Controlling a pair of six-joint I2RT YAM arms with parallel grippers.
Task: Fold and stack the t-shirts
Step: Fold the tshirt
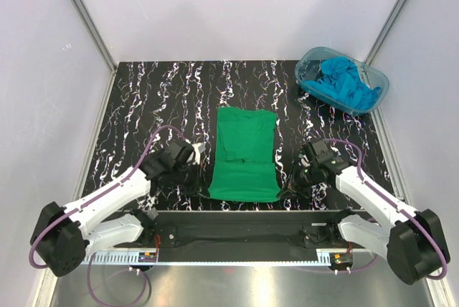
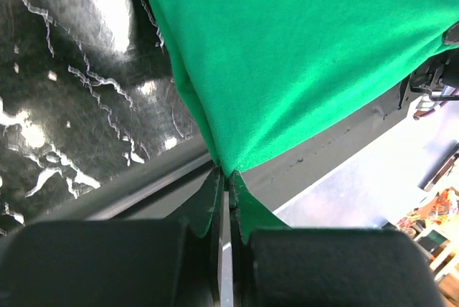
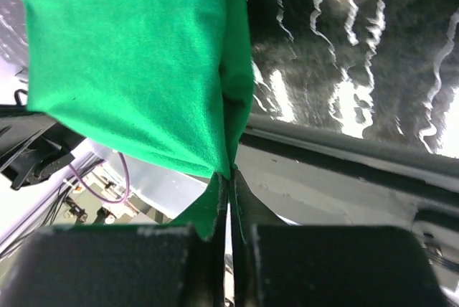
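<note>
One bright green plain cloth short-sleeved t-shirt, folded in at the sides and with its near edge held up by both pincers, lies between the two pincers. There are two black two-finger pincers: the left pincer at one lower corner of that shirt and the right pincer at the other. There are two white robot arms, the left arm and the right arm, one behind each pincer. One clear blue-tinted oval plastic tub sits well beyond the right pincer, farther still from the left pincer. It holds one heap of bright turquoise-blue cloth t-shirts; how many are in it cannot be counted. One black white-veined marbled table top lies under both pincers.
</note>
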